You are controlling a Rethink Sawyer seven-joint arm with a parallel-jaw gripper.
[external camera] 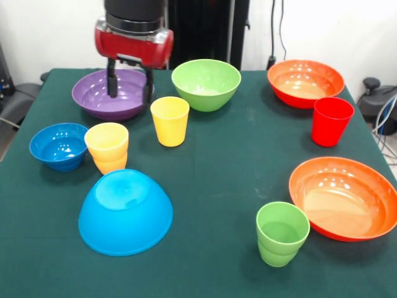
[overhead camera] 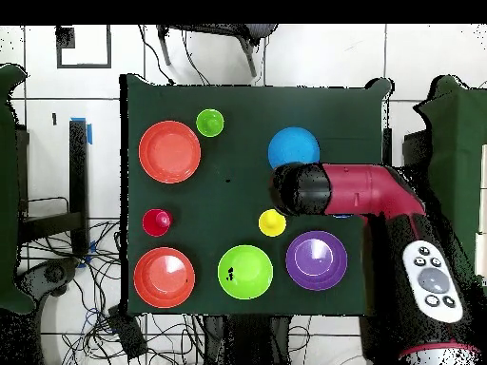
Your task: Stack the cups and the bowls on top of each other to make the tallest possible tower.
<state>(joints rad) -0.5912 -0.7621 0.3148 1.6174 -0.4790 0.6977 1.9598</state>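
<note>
My gripper [external camera: 130,84] hangs open high above the table between the light-blue bowl and the purple bowl [external camera: 105,99], holding nothing. The large light-blue bowl [external camera: 126,212] lies upside down near the front. Beside it stand a yellow cup [external camera: 107,147], the small dark-blue bowl [external camera: 59,146] and a second yellow cup [external camera: 169,121]. The green bowl [external camera: 206,84], two orange bowls [external camera: 305,82] [external camera: 344,197], the red cup [external camera: 331,121] and the green cup [external camera: 282,233] each sit alone. No tower shows.
In the overhead view my arm [overhead camera: 361,195] covers the dark-blue bowl and one yellow cup; the light-blue bowl [overhead camera: 293,149] and purple bowl [overhead camera: 316,259] flank it. The green cloth table [external camera: 223,167] ends close behind the far bowls. Cables lie beyond the edges.
</note>
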